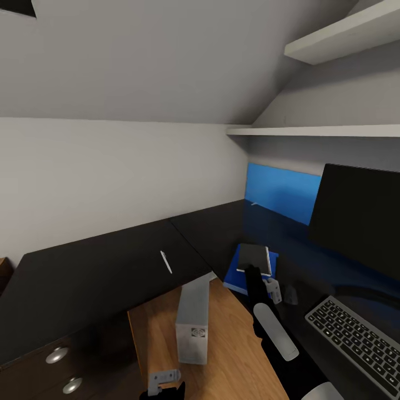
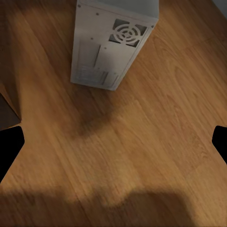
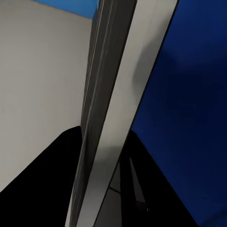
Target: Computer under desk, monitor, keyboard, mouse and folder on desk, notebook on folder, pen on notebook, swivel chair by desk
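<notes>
The blue folder lies on the black desk, in front of the monitor. Over the folder sits the dark grey notebook, and my right gripper is shut on its near edge. In the right wrist view the notebook runs edge-on between the black fingers, with the folder beside it. The white pen lies alone on the desk's left wing. The keyboard and small black mouse are on the desk at right. The computer stands on the wooden floor, below my open left gripper.
A black drawer unit with round knobs stands under the desk's left wing. A blue back panel and white wall shelves rise behind the monitor. The sloped ceiling comes down low over the desk. Wooden floor surrounds the tower.
</notes>
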